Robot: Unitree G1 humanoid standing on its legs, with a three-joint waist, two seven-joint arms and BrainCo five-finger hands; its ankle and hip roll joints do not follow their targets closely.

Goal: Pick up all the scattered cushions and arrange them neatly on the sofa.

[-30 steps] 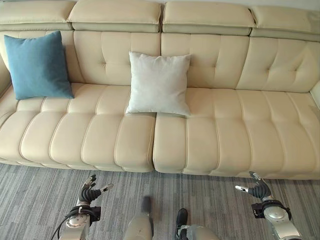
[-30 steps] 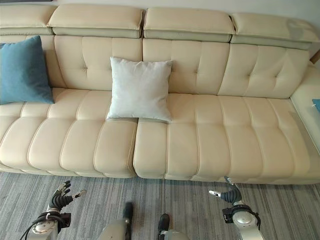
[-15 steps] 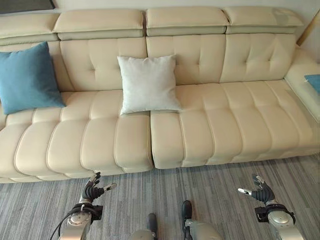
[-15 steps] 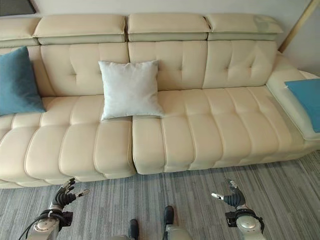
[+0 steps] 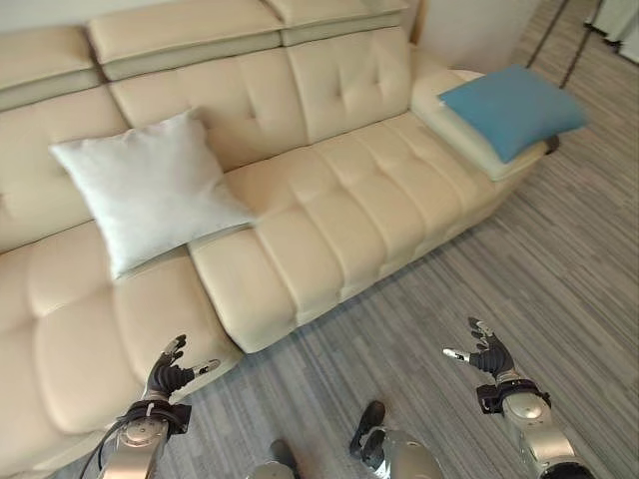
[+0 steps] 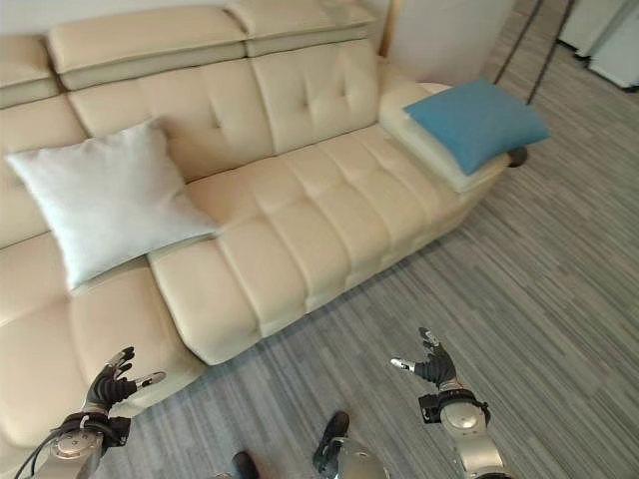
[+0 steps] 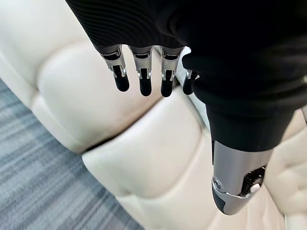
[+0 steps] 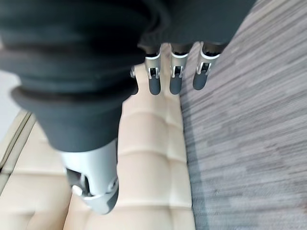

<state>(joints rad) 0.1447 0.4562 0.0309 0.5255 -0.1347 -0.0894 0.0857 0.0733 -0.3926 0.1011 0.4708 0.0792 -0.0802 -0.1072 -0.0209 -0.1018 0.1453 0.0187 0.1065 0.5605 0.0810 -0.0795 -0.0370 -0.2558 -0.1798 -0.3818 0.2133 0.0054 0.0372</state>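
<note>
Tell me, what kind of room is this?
Probably a living room or lounge. There is a long cream sofa with a white cushion leaning on its back, a blue cushion lying at its far end, and grey striped carpet in front.

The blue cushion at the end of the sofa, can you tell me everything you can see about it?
The blue cushion is a square, soft-looking pillow in plain teal-blue fabric. It lies flat, not propped up, on the cream sofa's low padded end section, with one corner poking out past the edge over the grey striped floor. Nothing rests on it, and neither robot hand touches it. It sits far from the white cushion, which leans against the backrest.
</note>
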